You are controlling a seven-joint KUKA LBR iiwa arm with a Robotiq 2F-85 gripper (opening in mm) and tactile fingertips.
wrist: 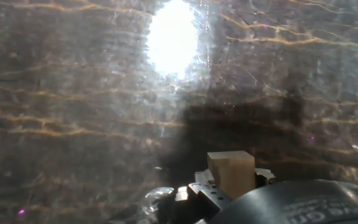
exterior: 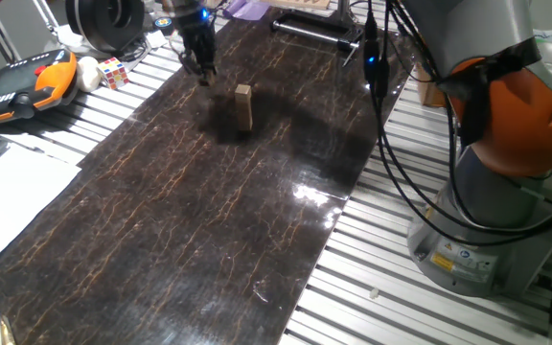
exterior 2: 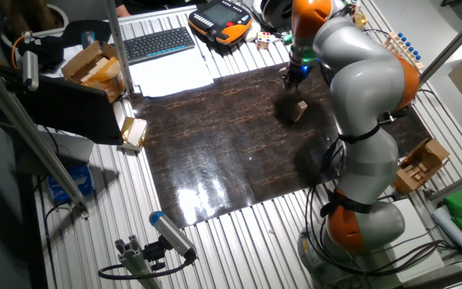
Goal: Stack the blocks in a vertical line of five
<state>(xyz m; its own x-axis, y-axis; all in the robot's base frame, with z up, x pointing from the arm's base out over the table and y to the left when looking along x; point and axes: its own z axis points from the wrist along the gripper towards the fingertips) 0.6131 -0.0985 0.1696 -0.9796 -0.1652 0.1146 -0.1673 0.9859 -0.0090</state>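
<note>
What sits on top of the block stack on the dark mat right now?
Nothing rests on the stack; its top face is bare. The gripper is off to one side, shut on a block. How many blocks the stack holds is unclear.

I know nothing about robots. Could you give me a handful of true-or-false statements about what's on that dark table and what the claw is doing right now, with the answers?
1. A short stack of blocks stands upright on the dark mat. True.
2. The gripper is clamped around that stack. False: it hangs apart from the stack, behind it.
3. The hand view shows a tan block between the fingers. True.
4. The stack already has five blocks. False: it is clearly shorter, though the exact count is hard to tell.
5. The Rubik's cube sits on top of the stack. False: it lies off the mat, near the orange pendant.
</note>
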